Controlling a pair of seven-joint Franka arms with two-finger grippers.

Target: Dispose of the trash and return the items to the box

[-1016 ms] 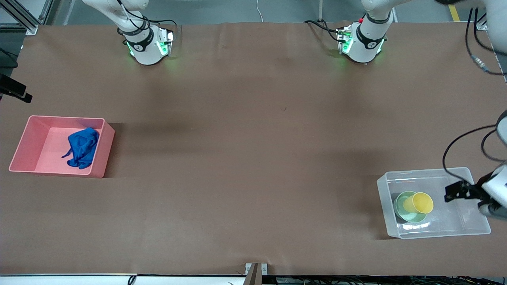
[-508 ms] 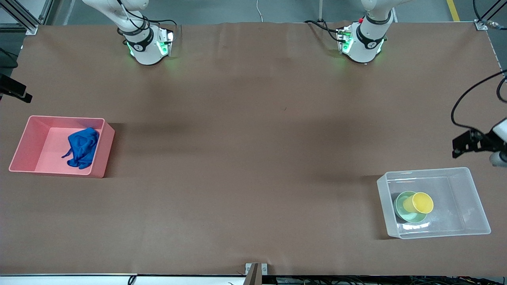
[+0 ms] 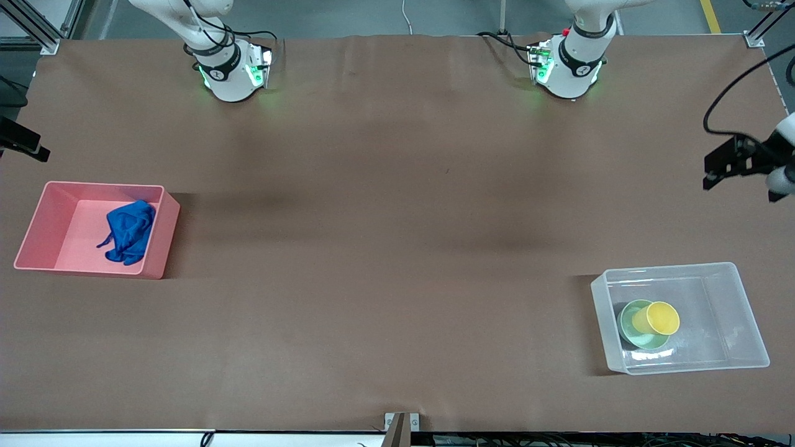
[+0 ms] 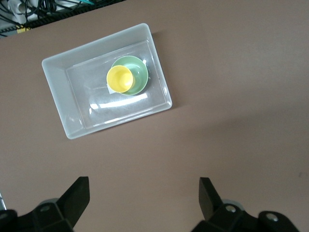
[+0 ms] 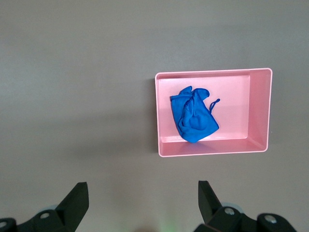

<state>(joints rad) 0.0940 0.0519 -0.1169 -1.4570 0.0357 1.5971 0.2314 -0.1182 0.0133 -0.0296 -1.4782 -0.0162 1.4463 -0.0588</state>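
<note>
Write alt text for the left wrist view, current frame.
Seen from above, a clear plastic box sits on the brown table, holding a yellow cup that stands in a pale green bowl. The left gripper hangs open and empty over bare table beside the box, its two dark fingertips spread wide.

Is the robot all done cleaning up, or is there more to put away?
It looks done. The blue rag lies in the pink bin. The yellow cup sits in the green bowl, and both are inside the clear box. The left gripper is open, holding nothing, up over the table. The right gripper is open and empty too. Nothing is left loose on the table.
</note>
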